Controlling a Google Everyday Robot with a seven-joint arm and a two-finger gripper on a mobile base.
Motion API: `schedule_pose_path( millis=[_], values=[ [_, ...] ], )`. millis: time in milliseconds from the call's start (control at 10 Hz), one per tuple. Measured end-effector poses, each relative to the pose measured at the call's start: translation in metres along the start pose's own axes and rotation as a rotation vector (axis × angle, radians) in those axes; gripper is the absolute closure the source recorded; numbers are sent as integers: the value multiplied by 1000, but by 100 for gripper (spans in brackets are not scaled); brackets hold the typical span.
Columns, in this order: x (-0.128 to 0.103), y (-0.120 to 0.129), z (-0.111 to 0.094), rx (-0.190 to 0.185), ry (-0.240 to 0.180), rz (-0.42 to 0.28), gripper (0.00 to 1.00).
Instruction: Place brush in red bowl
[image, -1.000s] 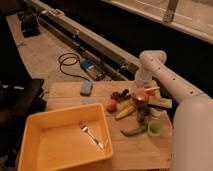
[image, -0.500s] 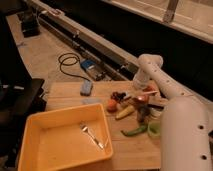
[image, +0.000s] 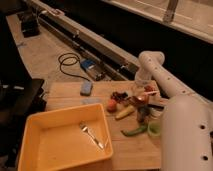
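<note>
The red bowl sits at the right of the wooden board, largely covered by the arm. My gripper hangs from the white arm and is low over the bowl's left part. A slim dark piece pokes out to the right at the bowl's near rim; it looks like the brush. The gripper is open and does not hold it.
A big yellow tray with a metal fork fills the front left. Around the bowl lie a tomato, dark grapes, a yellow piece, a green pod, a green cup and a blue sponge.
The white arm has swung in and now covers more of the right side. The gripper has come lower over the red bowl. The other items have not moved.
</note>
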Motion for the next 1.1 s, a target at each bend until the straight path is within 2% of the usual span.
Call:
schedule_pose_path(
  millis=[600, 900, 1100],
  values=[
    [27, -5, -49, 80, 83, 54, 40],
    [31, -14, -76, 132, 123, 66, 40],
    [33, -13, -76, 133, 125, 68, 40]
  ],
)
